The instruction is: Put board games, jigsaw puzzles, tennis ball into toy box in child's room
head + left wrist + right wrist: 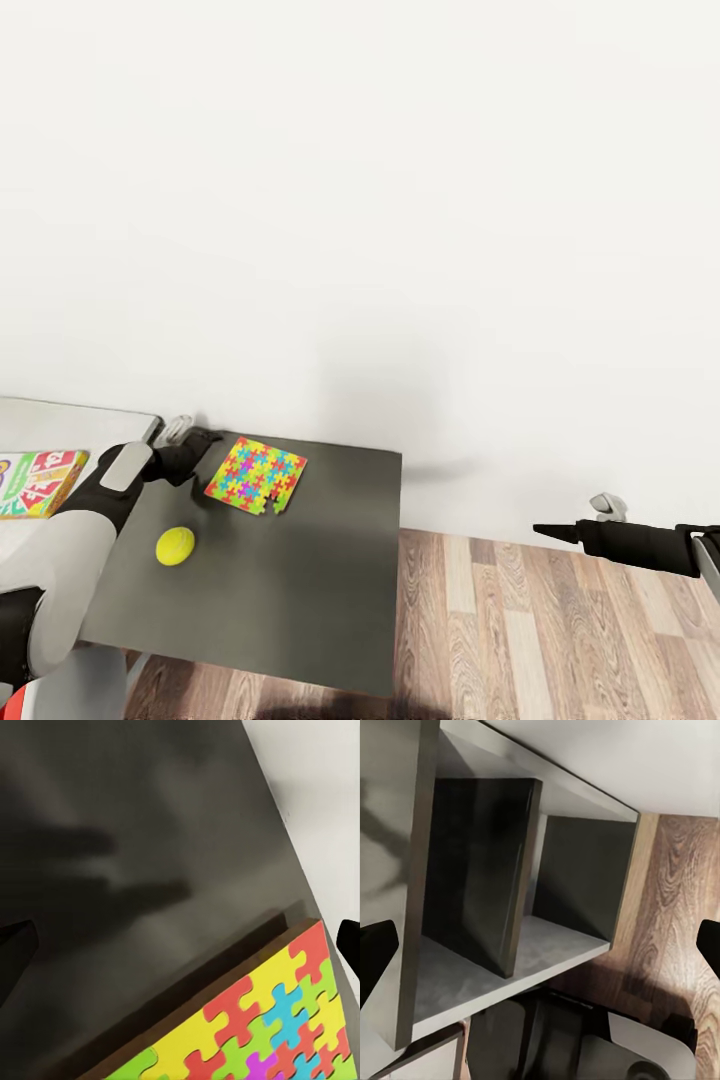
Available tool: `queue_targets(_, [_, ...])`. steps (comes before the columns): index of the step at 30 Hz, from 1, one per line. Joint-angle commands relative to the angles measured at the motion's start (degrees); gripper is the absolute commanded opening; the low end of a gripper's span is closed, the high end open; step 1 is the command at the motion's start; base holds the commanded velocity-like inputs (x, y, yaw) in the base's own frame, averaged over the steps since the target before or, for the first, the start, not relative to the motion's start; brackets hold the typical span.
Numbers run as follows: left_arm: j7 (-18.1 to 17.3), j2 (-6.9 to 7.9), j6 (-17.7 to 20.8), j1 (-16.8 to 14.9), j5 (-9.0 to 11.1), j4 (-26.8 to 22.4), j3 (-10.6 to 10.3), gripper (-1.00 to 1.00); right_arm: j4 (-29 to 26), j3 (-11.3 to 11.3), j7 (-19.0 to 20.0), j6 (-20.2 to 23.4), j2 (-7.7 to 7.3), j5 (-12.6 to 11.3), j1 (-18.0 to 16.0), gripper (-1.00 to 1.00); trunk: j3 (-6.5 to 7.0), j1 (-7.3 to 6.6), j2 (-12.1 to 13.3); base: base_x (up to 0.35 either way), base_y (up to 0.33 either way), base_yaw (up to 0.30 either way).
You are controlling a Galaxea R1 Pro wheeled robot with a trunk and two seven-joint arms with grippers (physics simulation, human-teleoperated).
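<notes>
The puzzle (256, 475) lies flat on the dark table (300, 600), near its far edge by the white wall (400, 200). My left gripper (196, 442) hovers just beside the puzzle's far left corner, low over the tabletop. In my left wrist view the puzzle (262, 1027) shows its bright interlocking pieces and a brown side edge, and my fingertips (15, 952) stand at the two sides of the picture, wide apart, with nothing between them but the table (135, 870). So my left hand is open and empty.

The ball (175, 546), yellow-green, sits on the table nearer to me than the puzzle, apart from it and close beside my left forearm. A board game (38, 483) with red, green and yellow print lies further left, on a pale grey surface (80, 420) that adjoins the table.

My right gripper (548, 531) is stretched out well to the right, over the wood floor (520, 640), away from the table. My right wrist view looks at a grey shelf unit (510, 907) with open compartments standing on the floor (675, 907); my fingertips (375, 952) sit far apart at the picture's edges, so that hand is open too.
</notes>
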Motion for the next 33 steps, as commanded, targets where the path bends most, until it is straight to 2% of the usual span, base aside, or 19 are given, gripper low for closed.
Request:
queue_targets(1, [0.5,-0.03,0.2,0.0,0.5,-0.1,0.0,1.00,0.0,0.0,0.1,0.3,-0.02,-0.1,0.0,1.00,-0.18,0.03,-0.1,0.000,0.000,0.000])
queue_targets(27, [0.0,-0.11,0.1,-0.1,0.6,-0.1,-0.3,1.00,-0.1,-0.1,0.1,0.3,-0.13,-0.2,0.0,1.00,-2.43,0.03,-0.1,0.000,0.000,0.000])
queue_targets(33, [-1.5,-0.22,0.1,-0.1,0.8,-0.1,-0.3,1.00,-0.1,-0.1,0.1,0.3,-0.13,-0.2,0.0,1.00,-2.58,0.03,-0.1,0.000,0.000,0.000])
